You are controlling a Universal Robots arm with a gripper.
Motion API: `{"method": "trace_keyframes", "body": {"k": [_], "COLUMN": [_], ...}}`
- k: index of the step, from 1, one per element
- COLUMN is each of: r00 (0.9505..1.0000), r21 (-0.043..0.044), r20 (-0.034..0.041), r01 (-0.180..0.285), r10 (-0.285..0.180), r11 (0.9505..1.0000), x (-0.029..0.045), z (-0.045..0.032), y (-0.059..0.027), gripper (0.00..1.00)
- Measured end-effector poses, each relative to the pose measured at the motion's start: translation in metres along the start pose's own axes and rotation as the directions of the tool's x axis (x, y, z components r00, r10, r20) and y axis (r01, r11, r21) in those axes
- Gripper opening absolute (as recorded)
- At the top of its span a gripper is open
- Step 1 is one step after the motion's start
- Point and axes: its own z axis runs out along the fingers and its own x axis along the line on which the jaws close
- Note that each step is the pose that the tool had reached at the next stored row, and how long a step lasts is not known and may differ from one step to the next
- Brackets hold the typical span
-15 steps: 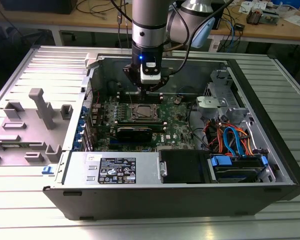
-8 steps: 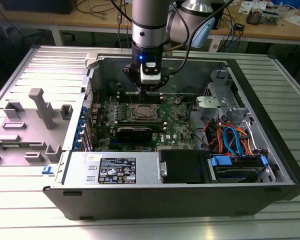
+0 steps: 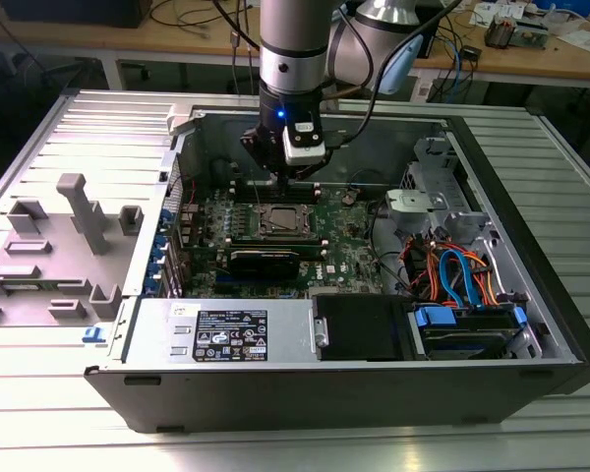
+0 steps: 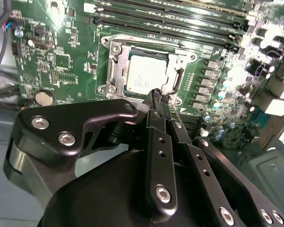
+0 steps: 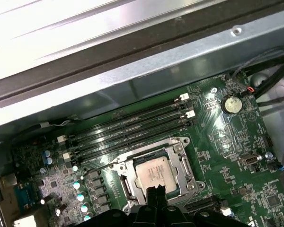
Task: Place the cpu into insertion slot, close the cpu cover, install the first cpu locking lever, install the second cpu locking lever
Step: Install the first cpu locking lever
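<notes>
1. The cpu (image 4: 144, 75) lies flat inside the insertion slot (image 3: 264, 214). The cpu cover (image 4: 119, 71) lies down over the slot and frames the chip.
2. I judge the chip light, rigid and fragile underneath. Take it by opposite edges only.
3. The gripper (image 4: 158, 94) hangs just beside the insertion slot's rim with its fingers drawn narrow. They pinch nothing.
4. Count: one cpu, one insertion slot, one cpu cover, and four memory slots (image 5: 132, 125) beside the insertion slot.
</notes>
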Motion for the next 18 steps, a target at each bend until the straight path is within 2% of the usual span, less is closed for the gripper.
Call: {"method": "trace_keyframes", "body": {"k": [5,18], "r00": [0.997,0.9964], "r21": [0.0009,0.001], "r20": [-0.0005,-0.0006], "r01": [0.078,0.084], "r10": [-0.078,-0.084], "r11": [0.997,0.9964], "x": [0.0,0.0], "z": [0.0,0.0], "y": [0.0,0.0], "gripper": [0.11,0.11]}}
